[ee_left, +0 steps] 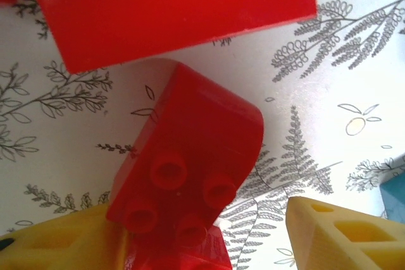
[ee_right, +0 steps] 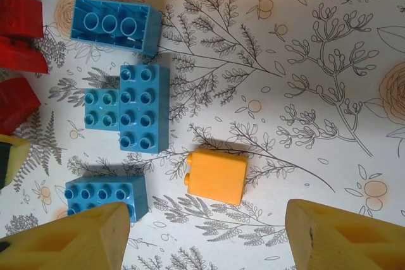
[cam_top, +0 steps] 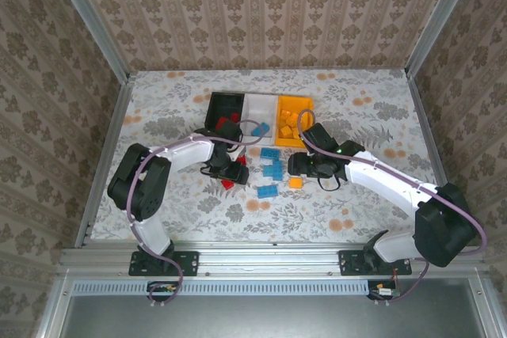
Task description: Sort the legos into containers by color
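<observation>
The red lego [ee_left: 190, 156] looks smooth, glossy plastic; the floral table cover [ee_left: 354, 55] looks matt.

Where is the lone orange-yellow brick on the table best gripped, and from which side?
From above, close on the orange-yellow brick across its two smooth faces, the upper and lower edges in the right wrist view. It looks tipped on its side, studs pointing left, nothing touching it.

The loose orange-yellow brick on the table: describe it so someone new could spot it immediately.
Find the orange-yellow bin, rightmost of the three bins. In front of it lie loose blue bricks; just right of them, by the right gripper, sits the orange-yellow brick. It is the only loose brick of that colour; its neighbours are blue or red.
</observation>
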`<state>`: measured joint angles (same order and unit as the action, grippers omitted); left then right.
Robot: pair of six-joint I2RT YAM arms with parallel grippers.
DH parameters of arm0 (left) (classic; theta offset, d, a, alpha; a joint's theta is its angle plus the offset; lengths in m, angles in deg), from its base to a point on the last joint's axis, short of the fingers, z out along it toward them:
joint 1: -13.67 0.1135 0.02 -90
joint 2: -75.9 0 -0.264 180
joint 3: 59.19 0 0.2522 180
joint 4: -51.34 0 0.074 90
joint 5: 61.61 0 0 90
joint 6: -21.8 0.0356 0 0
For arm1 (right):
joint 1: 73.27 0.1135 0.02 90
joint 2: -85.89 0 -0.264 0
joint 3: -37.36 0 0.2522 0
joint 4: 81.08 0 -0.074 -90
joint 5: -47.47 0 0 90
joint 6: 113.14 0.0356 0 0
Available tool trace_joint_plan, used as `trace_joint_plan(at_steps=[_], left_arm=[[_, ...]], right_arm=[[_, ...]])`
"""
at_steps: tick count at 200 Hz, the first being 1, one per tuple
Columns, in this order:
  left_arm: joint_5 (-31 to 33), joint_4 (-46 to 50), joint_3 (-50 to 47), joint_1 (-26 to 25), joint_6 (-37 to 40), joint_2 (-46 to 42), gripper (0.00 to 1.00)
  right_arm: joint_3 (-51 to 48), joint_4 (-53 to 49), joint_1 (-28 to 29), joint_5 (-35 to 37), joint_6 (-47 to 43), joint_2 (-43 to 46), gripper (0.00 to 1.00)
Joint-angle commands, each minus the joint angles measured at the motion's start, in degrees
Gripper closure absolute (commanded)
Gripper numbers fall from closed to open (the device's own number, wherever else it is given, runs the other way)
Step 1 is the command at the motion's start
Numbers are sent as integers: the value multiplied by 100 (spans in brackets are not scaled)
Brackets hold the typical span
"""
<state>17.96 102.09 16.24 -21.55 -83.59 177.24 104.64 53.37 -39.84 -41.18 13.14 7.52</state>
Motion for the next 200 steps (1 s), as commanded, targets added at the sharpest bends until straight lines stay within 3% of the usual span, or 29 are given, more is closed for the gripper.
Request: trace_joint_plan(at_steps=[1, 113, 200], left_arm=[[191, 84, -24, -20, -62, 171, 37], [417, 478, -360, -160, -113, -220, 38], [382, 531, -449, -156, -130, -205, 63]], right_arm=[[-108, 85, 34, -64, 108, 69, 32], [-193, 331, 58, -134, 135, 36, 32], [-285, 314, 74, -55, 165, 143, 33]])
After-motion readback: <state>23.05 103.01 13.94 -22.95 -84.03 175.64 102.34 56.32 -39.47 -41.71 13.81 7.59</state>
